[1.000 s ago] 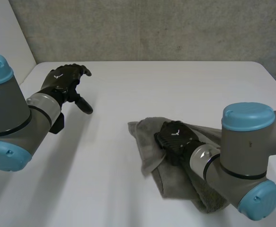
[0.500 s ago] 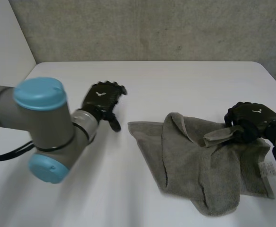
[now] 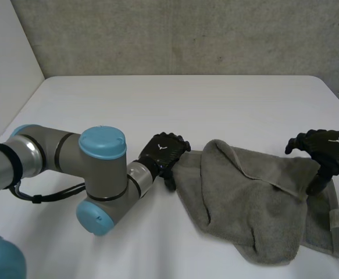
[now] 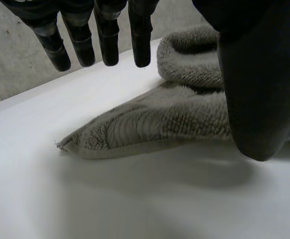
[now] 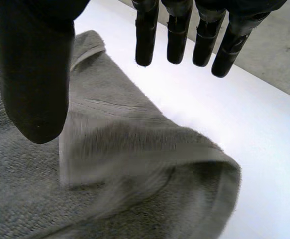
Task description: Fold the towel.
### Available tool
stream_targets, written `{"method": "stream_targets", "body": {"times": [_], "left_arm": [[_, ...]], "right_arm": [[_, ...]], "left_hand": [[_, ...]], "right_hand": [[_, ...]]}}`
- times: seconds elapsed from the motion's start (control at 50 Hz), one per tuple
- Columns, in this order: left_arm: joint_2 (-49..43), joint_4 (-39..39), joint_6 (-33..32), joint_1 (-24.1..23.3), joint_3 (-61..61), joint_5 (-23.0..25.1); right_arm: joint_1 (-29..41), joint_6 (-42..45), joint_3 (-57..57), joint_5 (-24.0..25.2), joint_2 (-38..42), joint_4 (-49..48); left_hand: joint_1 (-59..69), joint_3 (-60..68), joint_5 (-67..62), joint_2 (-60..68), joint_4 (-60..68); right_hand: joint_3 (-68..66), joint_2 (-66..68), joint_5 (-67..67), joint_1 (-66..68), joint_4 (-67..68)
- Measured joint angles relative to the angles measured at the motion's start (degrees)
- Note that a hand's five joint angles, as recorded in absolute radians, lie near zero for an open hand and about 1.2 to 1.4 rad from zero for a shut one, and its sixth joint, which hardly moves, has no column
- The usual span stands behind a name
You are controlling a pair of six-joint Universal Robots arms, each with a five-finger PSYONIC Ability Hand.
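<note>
**Head view.**
- Towel (image 3: 250, 203): grey terry, rumpled. It lies on the right half of my white table (image 3: 157, 99). One edge is rolled over into a soft ridge, and a small white label (image 3: 335, 218) sits at the right hem.
- My left hand (image 3: 163, 154): black, at the towel's left corner. I cannot tell whether it touches the cloth or is just beside it.
- My left arm (image 3: 102, 151): grey joints with a light-blue cap, bent across the near left of the table and covering that part of it.
- My right hand (image 3: 323, 150): over the towel's right edge, with the thumb pointing down at the cloth.
- Wall (image 3: 186, 35): rough, mottled concrete behind the table.

**Left wrist view.**
- My left hand (image 4: 259, 74): spread wide, with fingers (image 4: 107, 45) hanging straight and the thumb well apart from them. It grips nothing.
- Towel (image 4: 149, 124): its corner lies flat on the table (image 4: 135, 199) below the gap between fingers and thumb. It has a looped pile and a stitched hem, with a stray thread at the tip. A thick rolled fold rises behind the corner, and the thumb blocks part of it.

**Right wrist view.**
- My right hand (image 5: 35, 74): spread too, with straight fingers (image 5: 177, 35) and the thumb held clear. It holds nothing.
- Towel (image 5: 135, 169): a doubled flap with a banded hem lies under the palm, its folded edge rounded and puffy. The thumb covers some of the cloth.
- Table (image 5: 264, 129): smooth white beyond the fold, then the grey wall (image 5: 289, 55).
</note>
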State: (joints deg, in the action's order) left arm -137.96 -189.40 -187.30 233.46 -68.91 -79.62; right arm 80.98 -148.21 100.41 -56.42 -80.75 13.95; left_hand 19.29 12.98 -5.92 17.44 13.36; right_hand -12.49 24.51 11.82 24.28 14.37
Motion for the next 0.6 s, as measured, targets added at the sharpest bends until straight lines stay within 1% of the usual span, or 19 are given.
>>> {"method": "stream_targets", "body": {"times": [0.08, 0.14, 0.16, 0.18, 0.22, 0.24, 0.26, 0.28, 0.32, 0.44, 0.52, 0.6], "left_arm": [[-1.47, 0.17, -1.72, -0.06, 1.51, -0.04], [-2.47, 0.35, -2.85, -0.14, 2.6, -0.08], [-2.74, 0.46, -3.08, -0.16, 2.92, -0.1], [-2.87, 0.53, -3.18, -0.17, 3.1, -0.11], [-3.36, 0.9, -3.42, -0.19, 3.81, -0.12], [-3.47, 1.02, -3.46, -0.19, 3.99, -0.13], [-3.72, 1.32, -3.5, -0.19, 4.34, -0.13], [-3.93, 1.67, -3.51, -0.19, 4.65, -0.13], [-4.16, 2.26, -3.51, -0.19, 5.07, -0.16], [-3.77, 4.06, -3.39, 0.06, 5.36, -0.43], [-1.73, 5.41, -3.26, 0.69, 4.49, -0.77], [2.89, 6.36, -3.28, 3.15, 0.89, -1.04]], "right_arm": [[1.16, -0.31, 0.6, 0.01, 0.3, -0.52], [1.71, -0.51, 1.12, 0.03, 0.49, -1.04], [1.81, -0.55, 1.29, 0.02, 0.53, -1.22], [1.85, -0.57, 1.39, 0.02, 0.55, -1.32], [1.91, -0.6, 1.73, 0.01, 0.6, -1.71], [1.91, -0.61, 1.83, 0.01, 0.61, -1.81], [1.91, -0.61, 1.97, 0.0, 0.62, -1.98], [1.9, -0.61, 2.13, 0.0, 0.64, -2.13], [1.88, -0.61, 2.31, -0.01, 0.65, -2.32], [2.05, -0.67, 2.54, -0.01, 0.63, -2.48], [2.75, -1.08, 2.53, -0.01, 0.55, -2.48], [4.18, -2.43, 2.32, 0.0, 0.46, -2.46]], "left_hand": [[0.07, 0.0, -1.42, 0.3, 0.0], [3.35, 0.0, -7.24, 5.51, 0.0], [8.79, 0.0, -13.39, 11.31, 0.0], [12.32, 0.0, -16.06, 14.93, 0.0], [29.14, 0.0, -31.56, 30.71, 0.0], [33.15, 0.0, -35.54, 35.72, 0.0], [43.49, 0.0, -45.76, 46.07, 0.0], [51.37, 0.0, -54.21, 53.78, 0.0], [54.62, 0.0, -59.61, 57.19, 0.0], [54.64, 0.0, -59.78, 57.19, 0.0], [54.66, 0.0, -59.78, 57.2, 0.0], [54.88, 0.0, -59.78, 57.2, 0.0]], "right_hand": [[0.0, 0.0, 0.0, -0.03, 0.0], [0.0, 0.0, 0.0, -0.27, 0.0], [0.0, 0.0, 0.0, -0.28, 0.0], [0.0, 0.0, 0.0, -0.29, 0.0], [0.0, 0.0, 0.0, -0.29, 0.0], [0.0, 0.0, 0.0, -0.29, 0.0], [0.0, 0.0, 0.0, -0.29, 0.0], [0.0, 0.0, 0.0, -0.29, 0.0], [0.0, 0.0, 0.0, -0.3, 0.0], [0.0, 0.0, -0.01, -0.5, 0.0], [0.0, 0.0, -0.01, -0.5, 0.0], [0.0, 0.0, 0.0, -0.51, 0.0]]}}
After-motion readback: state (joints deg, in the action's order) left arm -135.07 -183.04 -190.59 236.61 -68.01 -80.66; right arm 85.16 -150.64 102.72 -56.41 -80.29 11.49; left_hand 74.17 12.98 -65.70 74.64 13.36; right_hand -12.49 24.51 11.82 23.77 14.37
